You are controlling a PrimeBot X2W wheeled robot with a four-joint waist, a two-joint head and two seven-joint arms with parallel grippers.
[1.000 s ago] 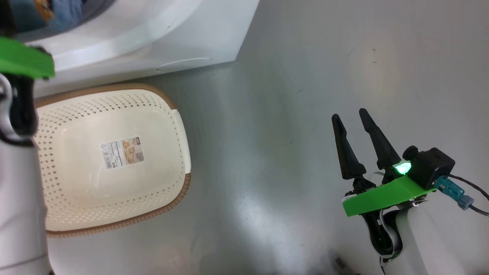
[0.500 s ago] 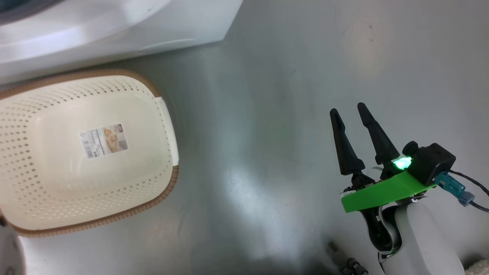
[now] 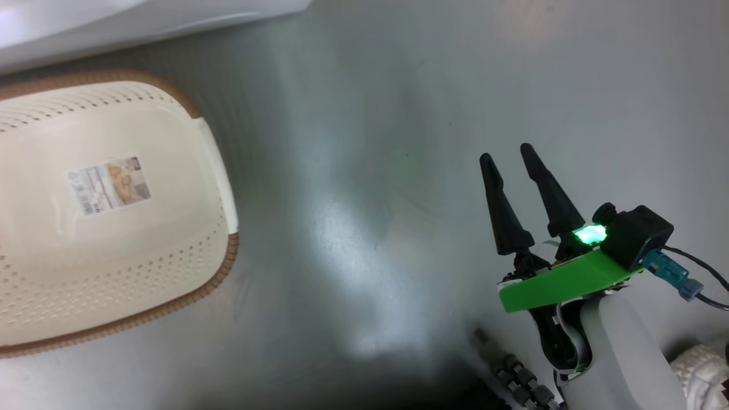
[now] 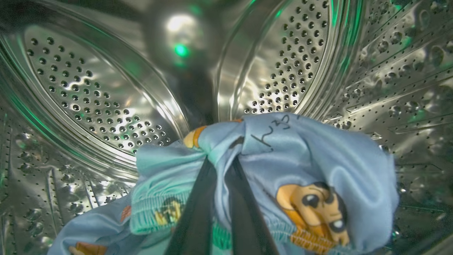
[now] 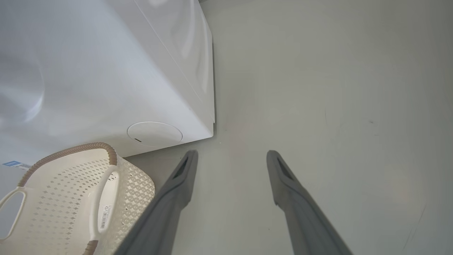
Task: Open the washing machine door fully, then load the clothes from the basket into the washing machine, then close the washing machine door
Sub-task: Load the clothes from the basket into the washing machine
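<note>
Left wrist view has the left claw pinched tight on the clothes, deep inside the washing machine. Looks soft, light and floppy, so a bunched fold is probably the spot to grab. The right claw hangs wide open over the floor.

The basket sits on the floor at the left, just in front of the washing machine, with a label sticker lying on its bottom. The right gripper hangs over the floor well to the right of the basket, apart from both it and the machine. Inside the drum, the clothes bunch around the tips of the left gripper, with the drum's back wall behind them.
</note>
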